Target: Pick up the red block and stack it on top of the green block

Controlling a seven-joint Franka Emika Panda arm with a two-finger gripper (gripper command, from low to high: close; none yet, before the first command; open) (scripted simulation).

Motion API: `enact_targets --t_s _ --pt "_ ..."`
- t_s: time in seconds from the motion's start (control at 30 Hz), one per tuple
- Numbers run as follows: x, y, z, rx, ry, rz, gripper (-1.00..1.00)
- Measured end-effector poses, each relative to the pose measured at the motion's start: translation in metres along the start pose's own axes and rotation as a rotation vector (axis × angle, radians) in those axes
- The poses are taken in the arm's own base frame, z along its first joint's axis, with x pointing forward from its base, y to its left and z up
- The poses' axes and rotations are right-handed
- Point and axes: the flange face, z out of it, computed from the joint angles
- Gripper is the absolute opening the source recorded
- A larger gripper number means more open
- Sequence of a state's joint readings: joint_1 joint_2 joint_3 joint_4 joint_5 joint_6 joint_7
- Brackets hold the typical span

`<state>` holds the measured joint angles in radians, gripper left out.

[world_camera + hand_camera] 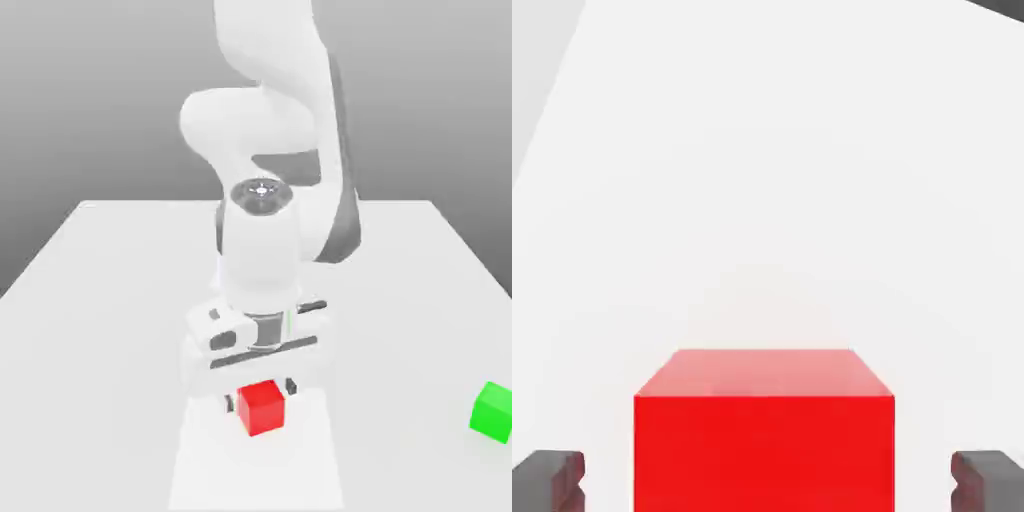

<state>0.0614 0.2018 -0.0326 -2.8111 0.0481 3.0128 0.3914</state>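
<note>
The red block (262, 407) sits on the white table near its front edge, below the arm's hand. My gripper (261, 392) is lowered around it and open. In the hand view the red block (764, 430) lies between the two dark fingertips (548, 480), with a gap of bare table on each side, so neither one touches it. The green block (493, 410) rests on the table far off at the exterior view's right, apart from the red one and from the gripper.
The white table (100, 300) stretches wide to both sides and behind the arm. The robot's white arm (262, 250) rises from the table's middle, directly behind the red block.
</note>
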Motion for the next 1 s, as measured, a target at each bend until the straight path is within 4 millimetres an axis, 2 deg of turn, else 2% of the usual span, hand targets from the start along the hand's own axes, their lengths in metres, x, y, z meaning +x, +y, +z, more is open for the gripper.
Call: enact_targets --t_s 0.17,0.4,0.43,0.5,0.57,0.6,0.7,0.77,0.8,0.83,0.9,0.93,1.0 --pt "0.0 0.0 0.002 0.0 -0.001 0.001 -1.0" --pt "0.001 -0.001 -0.054 0.0 -0.001 -0.002 -1.0" --pt "0.005 -0.009 -0.06 -0.003 0.0 -0.022 -1.0" --pt "0.004 -0.045 -0.066 -0.007 0.001 -0.118 -1.0" --pt "-0.005 -0.086 -0.071 -0.01 0.002 -0.227 -1.0" --pt "-0.017 -0.114 -0.074 -0.01 0.003 -0.302 -1.0" --pt "-0.071 -0.203 -0.083 -0.009 0.003 -0.555 -1.0" --pt "-0.106 -0.252 -0.089 -0.005 0.001 -0.693 -1.0" --pt "-0.118 -0.274 -0.085 -0.003 0.0 -0.748 -1.0" --pt "-0.125 -0.285 -0.077 -0.002 0.0 -0.776 -1.0" --pt "-0.13 -0.293 -0.053 0.0 0.0 -0.797 -1.0" --pt "-0.131 -0.294 -0.041 0.0 0.0 -0.8 1.0" --pt "-0.131 -0.294 -0.041 0.0 0.0 -0.8 1.0"
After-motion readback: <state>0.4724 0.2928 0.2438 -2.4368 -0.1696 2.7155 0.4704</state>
